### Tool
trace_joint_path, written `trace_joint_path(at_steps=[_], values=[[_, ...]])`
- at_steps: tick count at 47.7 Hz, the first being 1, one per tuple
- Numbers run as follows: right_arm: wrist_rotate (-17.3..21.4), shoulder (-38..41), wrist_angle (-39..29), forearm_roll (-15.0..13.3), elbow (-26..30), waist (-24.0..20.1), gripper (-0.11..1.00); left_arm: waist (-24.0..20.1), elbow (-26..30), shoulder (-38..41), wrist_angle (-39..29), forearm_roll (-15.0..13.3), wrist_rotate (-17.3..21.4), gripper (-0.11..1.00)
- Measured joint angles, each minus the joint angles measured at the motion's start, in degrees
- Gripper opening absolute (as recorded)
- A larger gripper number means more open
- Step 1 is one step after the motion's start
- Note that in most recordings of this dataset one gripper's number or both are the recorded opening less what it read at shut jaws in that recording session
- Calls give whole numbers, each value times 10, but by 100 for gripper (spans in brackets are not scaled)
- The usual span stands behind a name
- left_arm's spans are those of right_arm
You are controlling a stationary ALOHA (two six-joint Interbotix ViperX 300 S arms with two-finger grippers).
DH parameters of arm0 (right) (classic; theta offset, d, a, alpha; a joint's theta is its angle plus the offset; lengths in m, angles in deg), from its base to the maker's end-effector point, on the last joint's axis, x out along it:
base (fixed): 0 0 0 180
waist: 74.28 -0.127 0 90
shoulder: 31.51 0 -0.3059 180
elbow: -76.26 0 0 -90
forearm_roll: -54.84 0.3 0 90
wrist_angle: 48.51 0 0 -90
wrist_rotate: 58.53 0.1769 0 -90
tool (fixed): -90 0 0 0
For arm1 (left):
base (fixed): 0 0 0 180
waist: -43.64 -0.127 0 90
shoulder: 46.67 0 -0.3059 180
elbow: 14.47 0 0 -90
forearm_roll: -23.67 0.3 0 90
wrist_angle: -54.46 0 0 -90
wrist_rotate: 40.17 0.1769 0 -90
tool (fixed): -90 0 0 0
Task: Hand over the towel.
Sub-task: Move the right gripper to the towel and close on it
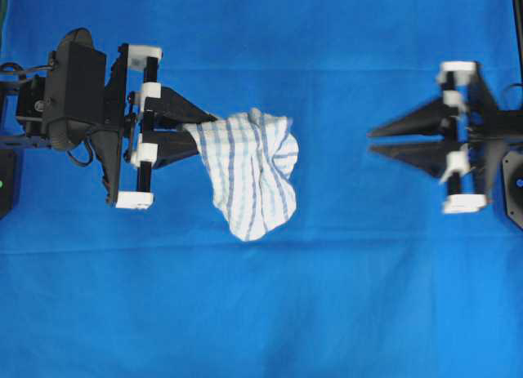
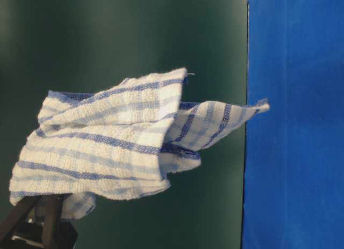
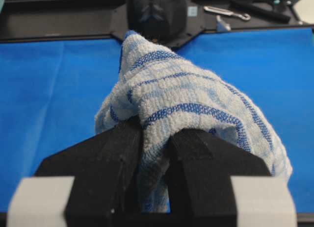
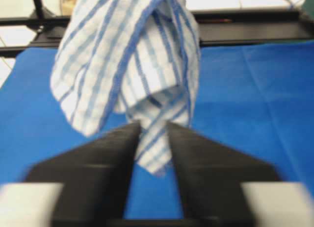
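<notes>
Holding the towel (image 1: 249, 170) by one bunched corner at centre-left of the overhead frame, your left tool (image 1: 200, 133) is clamped on it above the blue surface (image 1: 327, 313). The cloth is light and floppy; take a hanging fold. Your right tool (image 1: 377, 140), nearly closed and empty, waits at right.

towel (image 3: 196, 97): coarse woven cloth, nubbly matt weave. left claw (image 3: 154, 153): matt black plastic fingers, white plastic blocks. blue sheet (image 1: 261, 313): smooth matt fabric, faint creases.
</notes>
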Motion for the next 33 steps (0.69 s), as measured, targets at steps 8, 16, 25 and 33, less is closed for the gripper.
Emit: trace_joint_path(at_steps=[8, 16, 25, 33], values=[[17, 90, 31, 1, 54, -6, 72, 0, 0, 5, 2, 0, 1, 6], [19, 176, 48, 2, 118, -25, 72, 0, 0, 7, 2, 0, 2, 6], [25, 248, 52, 3, 182, -28, 72, 0, 0, 6, 2, 0, 3, 6], [30, 294, 51, 3, 228, -29, 72, 0, 0, 7, 2, 0, 4, 6]])
